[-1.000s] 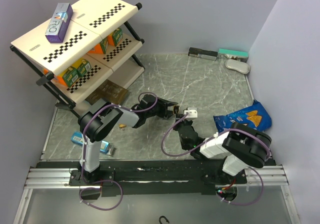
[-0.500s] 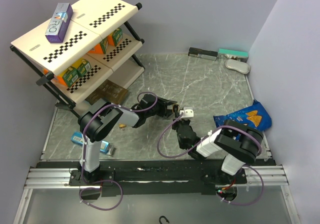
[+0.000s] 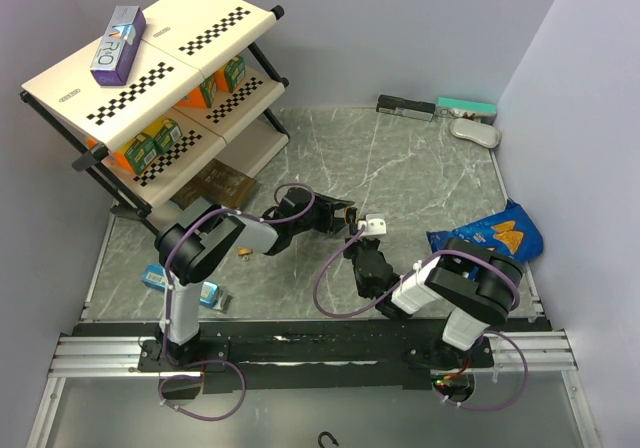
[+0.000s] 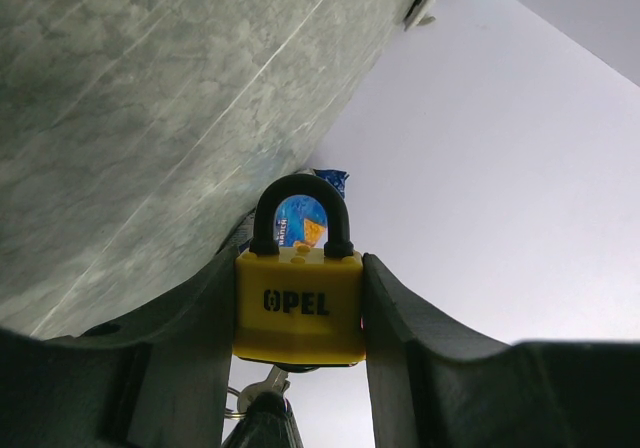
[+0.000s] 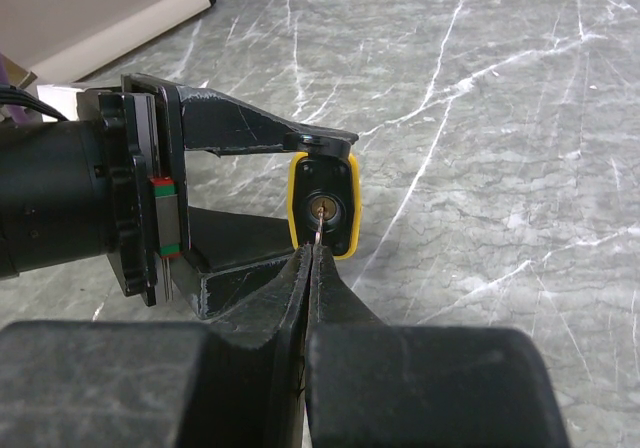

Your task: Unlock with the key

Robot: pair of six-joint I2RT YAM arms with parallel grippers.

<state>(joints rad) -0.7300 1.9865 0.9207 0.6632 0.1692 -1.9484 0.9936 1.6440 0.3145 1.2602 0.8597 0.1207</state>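
Observation:
A yellow padlock (image 4: 298, 308) marked OPEL, with a black shackle, is clamped between my left gripper's (image 4: 300, 273) two dark fingers. Its shackle is closed. In the right wrist view the padlock's (image 5: 322, 208) keyhole end faces the camera. My right gripper (image 5: 312, 256) is shut on a thin key (image 5: 317, 230), and the key's tip sits in the keyhole. A key ring shows below the lock in the left wrist view (image 4: 240, 400). In the top view the left gripper (image 3: 345, 218) and right gripper (image 3: 357, 248) meet at mid-table.
A tilted shelf rack (image 3: 150, 78) with juice cartons stands at the back left. A brown packet (image 3: 215, 183) lies by its foot. A blue chips bag (image 3: 490, 236) is at the right. Small items (image 3: 440, 108) line the back edge. Blue boxes (image 3: 155, 278) lie near left.
My right arm has shifted slightly left, its gripper staying at the padlock. In the last half second it barely moved. The left arm has held still.

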